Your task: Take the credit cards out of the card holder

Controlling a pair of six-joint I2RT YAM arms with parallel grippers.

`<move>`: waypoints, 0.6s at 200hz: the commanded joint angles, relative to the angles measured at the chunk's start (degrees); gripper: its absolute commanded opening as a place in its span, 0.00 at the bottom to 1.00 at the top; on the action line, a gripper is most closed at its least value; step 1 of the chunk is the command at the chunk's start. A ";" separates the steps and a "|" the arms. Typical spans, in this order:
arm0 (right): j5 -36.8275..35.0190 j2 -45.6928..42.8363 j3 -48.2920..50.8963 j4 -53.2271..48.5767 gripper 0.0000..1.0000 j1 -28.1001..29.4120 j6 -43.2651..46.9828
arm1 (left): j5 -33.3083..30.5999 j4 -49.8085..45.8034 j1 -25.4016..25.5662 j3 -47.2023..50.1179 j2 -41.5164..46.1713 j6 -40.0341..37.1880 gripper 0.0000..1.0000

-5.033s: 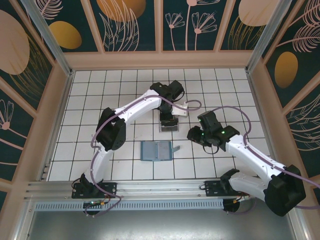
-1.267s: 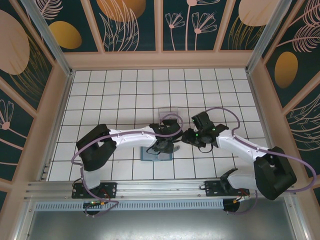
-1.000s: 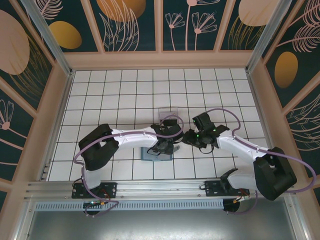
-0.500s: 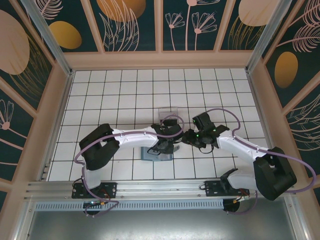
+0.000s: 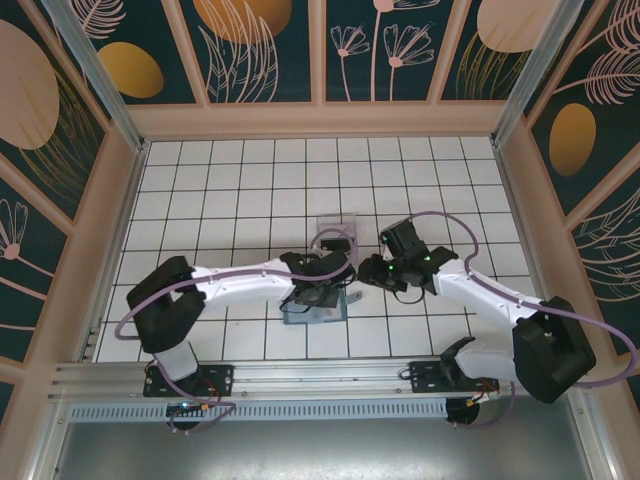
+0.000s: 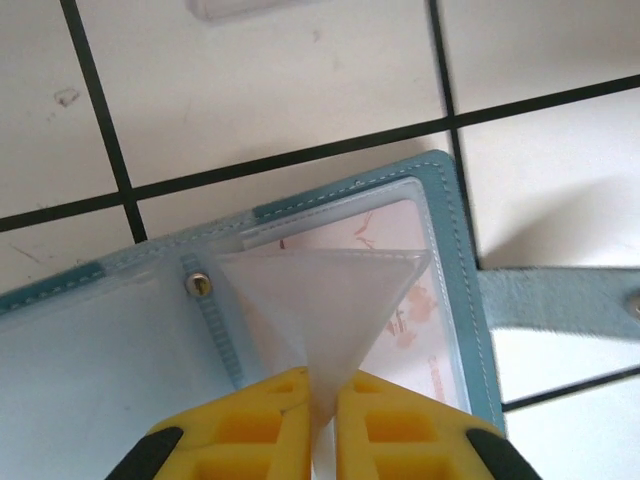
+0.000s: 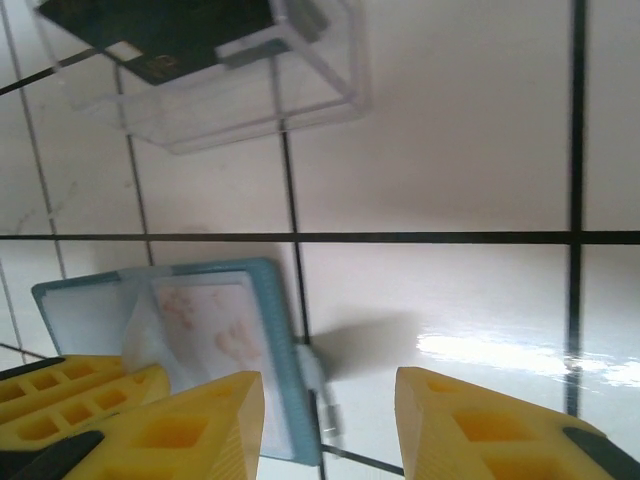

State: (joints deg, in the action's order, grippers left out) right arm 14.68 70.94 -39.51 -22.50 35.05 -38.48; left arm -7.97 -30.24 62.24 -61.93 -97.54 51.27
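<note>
The teal-blue card holder (image 6: 455, 260) lies open on the white tiles. My left gripper (image 6: 322, 385) is shut on a translucent leaf (image 6: 320, 300) of it, which is pulled up into a taut triangle. Under that leaf a pale credit card (image 6: 415, 310) with reddish print sits in the holder's right half. From above, the card holder (image 5: 312, 310) is mostly covered by my left gripper (image 5: 318, 292). My right gripper (image 7: 330, 385) stands open over the holder's right edge (image 7: 283, 340) and strap, touching nothing. A black credit card (image 7: 170, 30) lies in the clear box (image 7: 250, 85).
The clear plastic box (image 5: 337, 228) stands about one tile behind the holder. The holder's strap (image 6: 560, 300) with a snap sticks out to the right. My two wrists are close together over the table's middle. Wooden walls ring the tiled floor.
My left gripper has closed on the holder's translucent leaf and drawn it up. The left arm's elbow has swung out to the left. The right gripper has barely moved.
</note>
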 commanded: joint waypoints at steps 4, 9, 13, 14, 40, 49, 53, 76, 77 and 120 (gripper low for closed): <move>-0.73 2.11 -3.78 -1.23 0.40 2.49 -1.88 | 2.79 9.69 -0.77 5.79 5.73 -0.62 0.13; -0.87 2.39 -4.18 -1.25 0.40 3.01 -2.14 | 3.97 11.83 -0.95 7.93 6.74 -0.71 0.12; -0.95 2.65 -4.47 -1.15 0.40 3.38 -2.34 | 4.83 13.17 -1.12 9.06 7.45 -0.66 0.12; -0.96 2.68 -4.54 -1.15 0.40 3.50 -2.36 | 4.95 13.45 -1.18 9.30 7.62 -0.65 0.12; -0.40 5.22 -6.04 -0.12 0.37 5.90 -3.12 | 7.75 20.33 -2.23 14.44 11.22 -0.68 0.12; -0.05 6.38 -6.37 0.40 0.35 6.50 -3.27 | 8.60 22.84 -2.81 16.58 12.32 -0.73 0.12; 0.09 6.96 -6.52 0.61 0.34 6.79 -3.38 | 9.24 24.11 -3.01 17.54 12.79 -0.65 0.12; 1.09 10.11 -7.12 1.94 0.29 8.07 -3.47 | 12.60 31.07 -4.38 22.47 15.02 -0.75 0.12; 1.20 10.24 -7.10 2.02 0.29 8.18 -3.46 | 12.70 31.36 -4.39 22.56 15.15 -0.78 0.12; 5.71 13.82 -4.55 7.75 0.17 8.74 -4.68 | 17.05 40.24 -6.21 28.55 17.25 -0.38 0.13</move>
State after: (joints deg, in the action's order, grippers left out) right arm 16.88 83.42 -45.04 -19.55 43.31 -42.17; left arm 5.26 1.06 56.86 -35.70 -82.00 51.11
